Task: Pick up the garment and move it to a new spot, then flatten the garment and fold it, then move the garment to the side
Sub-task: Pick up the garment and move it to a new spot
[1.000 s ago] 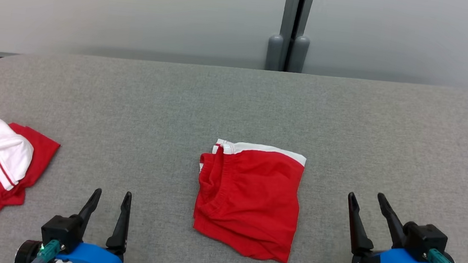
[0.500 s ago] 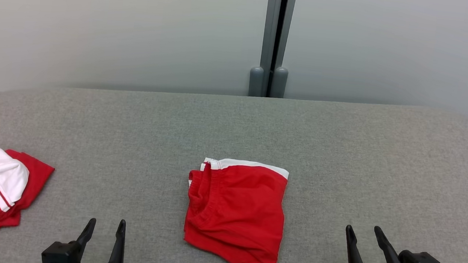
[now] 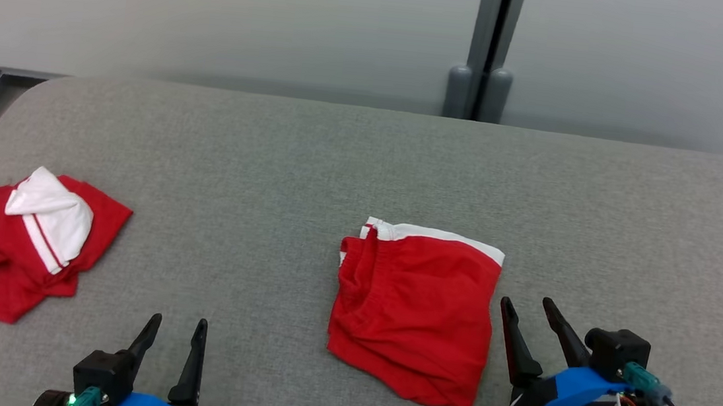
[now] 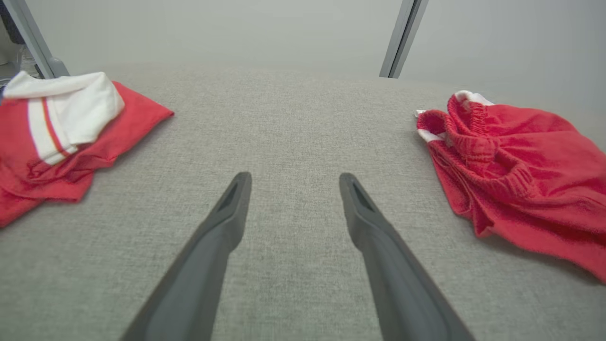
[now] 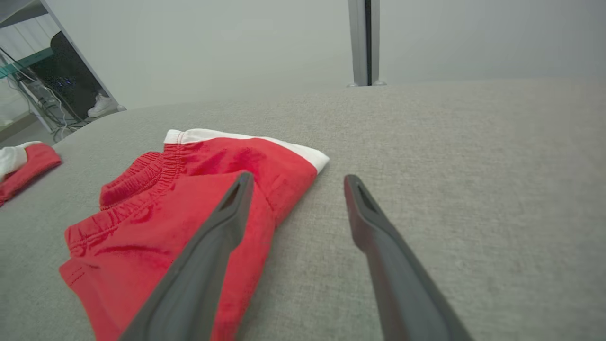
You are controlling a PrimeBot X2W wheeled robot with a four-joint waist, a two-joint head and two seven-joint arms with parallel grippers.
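Grey cloth-covered worktop (image 3: 273, 155), far corners rounded, standing against a pale wall (image 3: 221, 10) with a grey post (image 3: 480, 75) behind the far edge.

1. Red shorts (image 3: 417, 314). By my reading, the task's garment. They lie near the middle of the worktop, folded to a rough rectangle. A white band (image 3: 438, 235) runs along the far edge and a gathered elastic waistband (image 3: 354, 275) down the left edge. The layers are loose and wrinkled at the near right corner. Folding looks done, so the step in hand appears to be the move to the side.

2. Right hand (image 3: 527, 302). Fingers are spread wide and hold nothing. It sits just beside the shorts' right edge. In the right wrist view one finger overlaps the red cloth, but contact cannot be told.

3. Left hand (image 3: 179, 319). Fingers are parted and empty. It is over bare worktop between the two garments, apart from both.

4. Red-and-white garment (image 3: 19, 243). Crumpled at the left edge of the worktop, unfolded.

Handling note (judgement):
- Take the whole stack in one pinch, with one finger slid low under the right edge so that no layer is left behind.
- Watch the near right corner, which looks likeliest to spill open.
- A hold by the left hand on the waistband side would help keep the fold square.
- Lift little, travel level, and set down on bare worktop at the right, away from item 4.
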